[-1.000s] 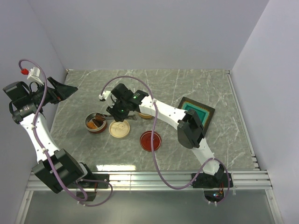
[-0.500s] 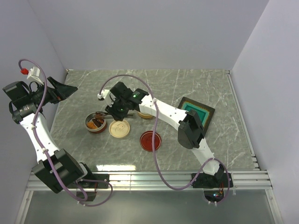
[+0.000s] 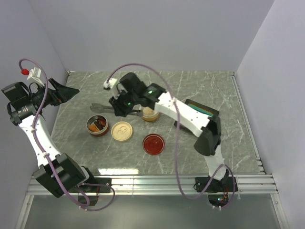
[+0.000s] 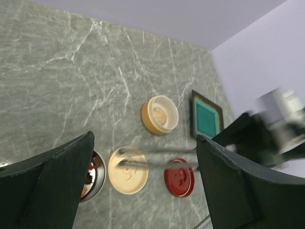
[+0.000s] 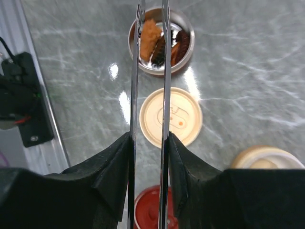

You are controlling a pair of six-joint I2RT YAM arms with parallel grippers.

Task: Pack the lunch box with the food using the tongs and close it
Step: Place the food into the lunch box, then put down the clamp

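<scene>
Your right gripper (image 5: 147, 157) was clamped on tongs (image 5: 165, 71), arms parted, nothing between. Food (image 5: 151, 36) sat in steel bowl (image 5: 192, 47) ahead. Left gripper (image 4: 143, 143) gaped, empty. Step, I'd say: lift tongs away from bowl. Next: carry empty tongs over to green tray.

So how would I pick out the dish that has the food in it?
Start at the grey marbled table and find the round things left of its middle. The leftmost one, beside the cream lid, is the metal bowl. Unlike that lid and the red lid, both flat, it is deep shiny steel with orange and brown food inside.
</scene>
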